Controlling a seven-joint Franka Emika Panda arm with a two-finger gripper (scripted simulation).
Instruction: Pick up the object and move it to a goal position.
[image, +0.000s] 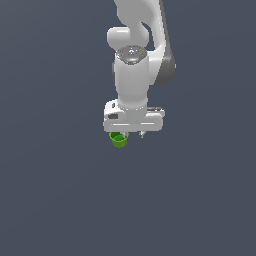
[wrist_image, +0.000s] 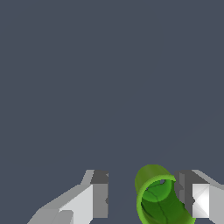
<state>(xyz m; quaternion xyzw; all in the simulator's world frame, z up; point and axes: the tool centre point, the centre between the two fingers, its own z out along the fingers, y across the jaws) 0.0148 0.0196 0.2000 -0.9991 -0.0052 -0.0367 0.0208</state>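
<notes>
**Desk:** What have you got on screen, biggest thing first?

**Me:** The flat dark grey-blue floor (image: 55, 200) fills both views. Over it I have the white Panda arm (image: 132, 80), coming down from the top of the exterior view with its wrist pointing straight down. At its lower end sits the wide white hand, and below that the gripper (image: 131, 134).

**Desk:** How do the jaws stand?

**Me:** Apart. In the wrist view I see two fingers with dark pads and a wide gap of bare floor between them. One finger (wrist_image: 99, 194) has nothing against it. The other finger (wrist_image: 186, 197) is right beside the cup.

**Desk:** And the cup itself?

**Me:** The green cup (wrist_image: 159, 199) lies between the fingers, well off centre, hard up to that second finger. It is tilted, so I look partly into its hollow inside past the thin lighter rim. Whether the pad really touches the cup wall I cannot tell; from the wrist view they look to be in contact or nearly so. It is not clamped, since the opposite finger stands well clear.

**Desk:** Exterior view agree?

**Me:** Yes. There the green cup (image: 119, 139) shows just under the hand, toward the exterior view's left, its upper part hidden by the hand's edge. A thin fingertip (image: 142, 134) pokes down toward the exterior view's right of it. I cannot tell from either view whether the cup rests on the floor.
</notes>
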